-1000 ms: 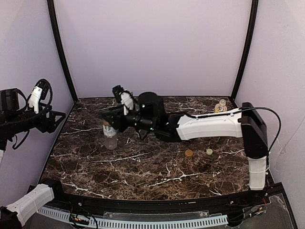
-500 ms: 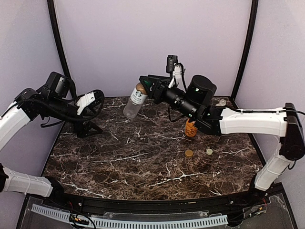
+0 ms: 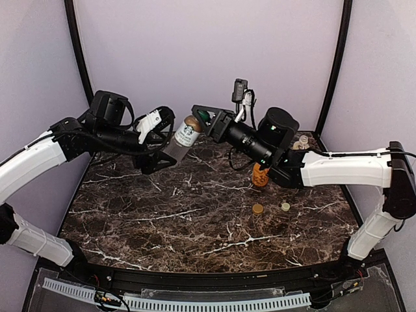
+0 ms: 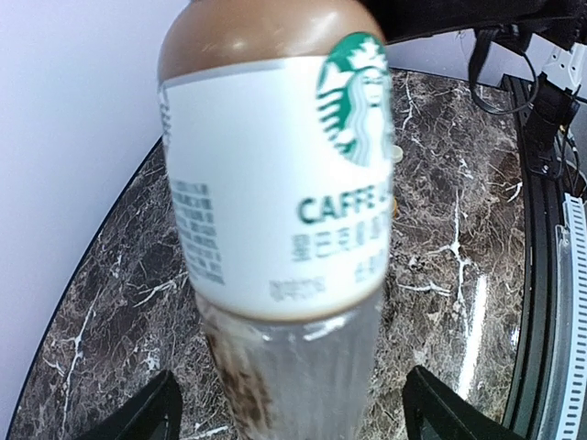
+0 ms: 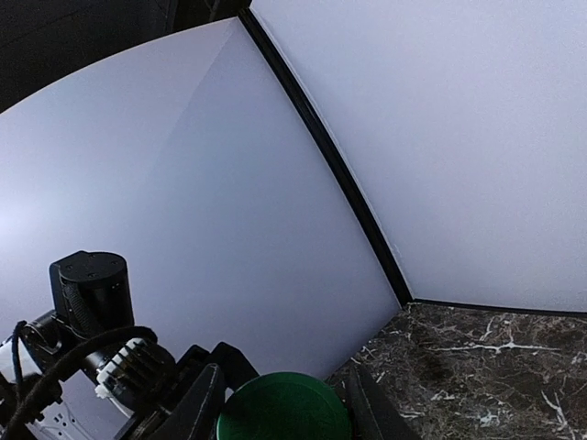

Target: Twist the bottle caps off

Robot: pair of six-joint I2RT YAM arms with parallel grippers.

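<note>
A clear bottle (image 3: 184,135) with a white label hangs tilted in the air above the back of the table. It fills the left wrist view, the brown marble table showing through the clear bottle. My right gripper (image 3: 203,118) is shut on its green cap (image 3: 205,117). The right wrist view shows the cap (image 5: 284,411) pinched between the right gripper's (image 5: 280,403) dark fingers (image 5: 197,408). My left gripper (image 3: 166,148) is open, its jaws straddling the bottle's clear lower body with a gap on each side, as the left gripper (image 4: 289,408) shows from the wrist.
A short orange bottle (image 3: 260,175) stands on the marble table (image 3: 162,221) under the right arm. A small clear bottle (image 3: 301,144) sits at the back right corner. Two loose caps, one brown (image 3: 258,208) and one pale (image 3: 285,207), lie right of centre.
The right arm lifted the bottle off the table and carried it up and back. The left arm swung in from the left wall until its open jaws straddled the bottle.
</note>
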